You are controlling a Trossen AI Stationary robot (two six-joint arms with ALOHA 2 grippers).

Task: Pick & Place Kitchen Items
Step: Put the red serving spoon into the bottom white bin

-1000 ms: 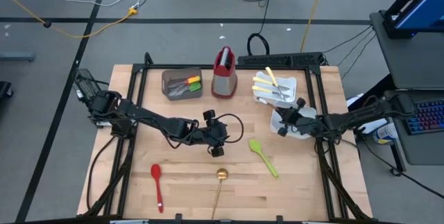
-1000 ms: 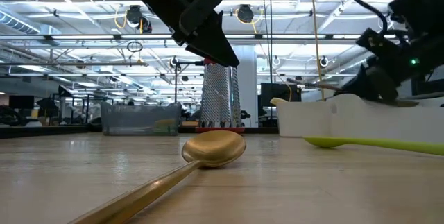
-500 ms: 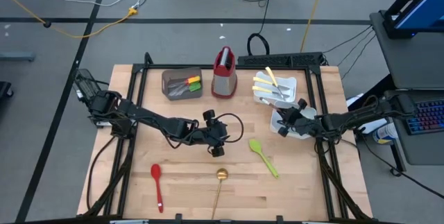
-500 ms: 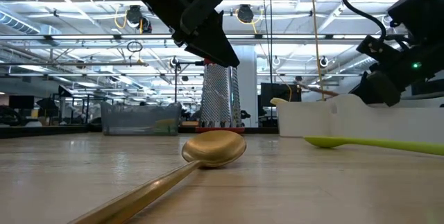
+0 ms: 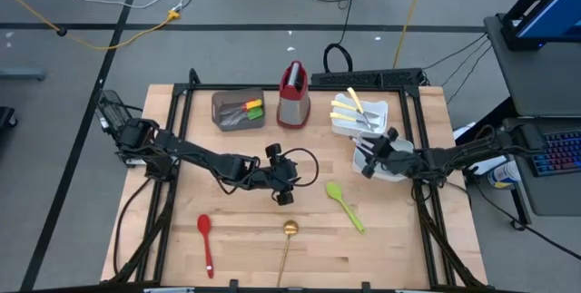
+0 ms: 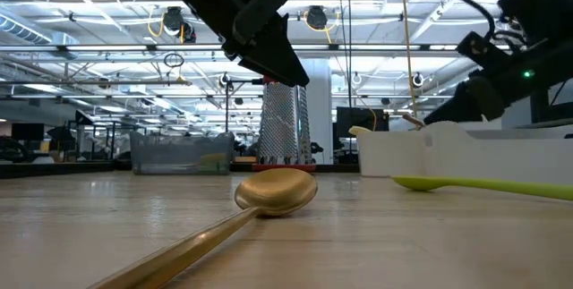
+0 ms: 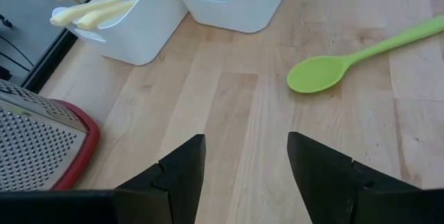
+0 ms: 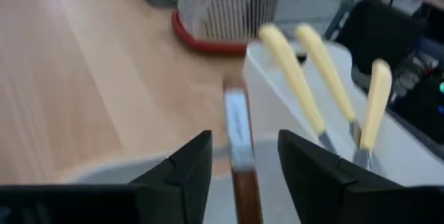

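I am looking at the kitchen items lying spread over a pale wooden tabletop (image 5: 245,239) in a big hall with a grey floor and ceiling trusses. Loose on the wood I am counting three: one red spoon (image 5: 206,239) at lower left of the high view, one gold spoon (image 5: 288,239) at bottom centre, one green spoon (image 5: 343,204) right of centre. Three yellow-handled knives (image 5: 349,110) are sitting in the farther of two white trays (image 5: 381,112) at upper right. A wooden-handled utensil (image 8: 239,148) is lying between the right gripper's (image 8: 239,156) parted fingers over the nearer tray; I cannot tell whether they are gripping it. The left gripper (image 7: 244,160) is hanging at frame centre above bare wood with its fingers wide apart, holding nothing, the green spoon just ahead of it. One grey bin (image 5: 238,110) with a few utensils is sitting at upper centre, and one red-and-steel grater (image 5: 292,98) is standing upright beside it.
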